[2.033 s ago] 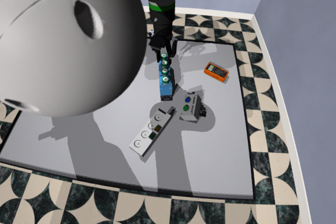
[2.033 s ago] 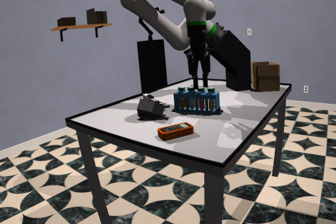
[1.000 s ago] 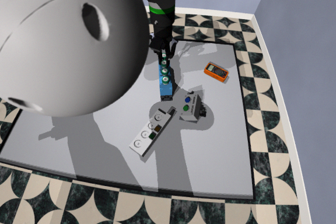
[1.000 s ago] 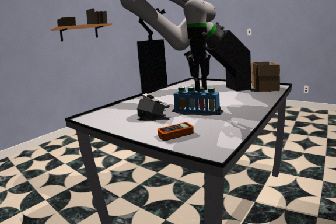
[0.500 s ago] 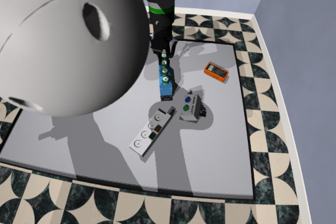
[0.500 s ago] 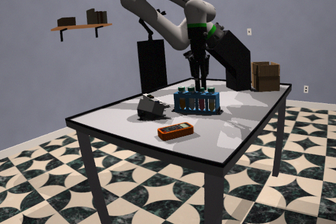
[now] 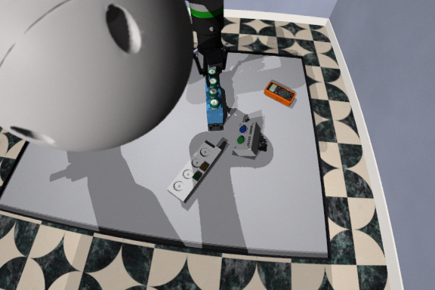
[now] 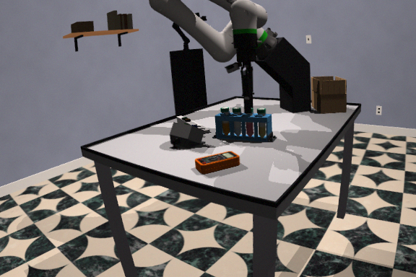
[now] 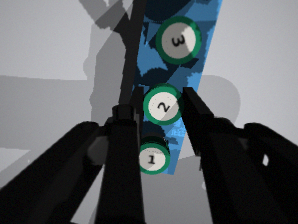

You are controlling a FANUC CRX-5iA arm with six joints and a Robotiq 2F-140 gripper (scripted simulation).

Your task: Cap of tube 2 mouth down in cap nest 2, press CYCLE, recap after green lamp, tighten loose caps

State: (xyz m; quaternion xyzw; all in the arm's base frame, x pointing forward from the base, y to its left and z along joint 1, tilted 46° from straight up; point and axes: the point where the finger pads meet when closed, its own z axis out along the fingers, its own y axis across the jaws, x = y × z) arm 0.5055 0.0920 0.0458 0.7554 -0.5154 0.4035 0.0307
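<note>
The hand [image 9: 163, 102] hangs straight down over the blue decapping station [image 8: 244, 128], its two black fingers drawn in narrow on either side of the green-rimmed cap of tube 2 [image 9: 163, 105]. In the wrist view both fingers sit right against the cap's rim, so the hand is closed on that cap, which is on its tube in the rack. Cap 1 [image 9: 153, 158] lies just below it in that view, between the finger bases, and cap 3 [image 9: 178, 41] above, both on their tubes. From the top view the four caps run in a line along the station [image 7: 214, 112], with the black wrist covering the far end. Near the station's other end stands the grey key housing [image 7: 247, 141], carrying the blue CYCLE key [image 7: 242, 128] and the green READY key [image 7: 240, 140], neither visibly lit. Beside it lies the pale cap tray [image 7: 196, 171] with its four round nests and two dark lamps [image 7: 200, 171]. An orange multimeter [image 7: 279, 93] rests well apart on the table [image 7: 283, 209]. In the exterior view a cardboard box [image 8: 328, 94] sits at the table's far corner.
</note>
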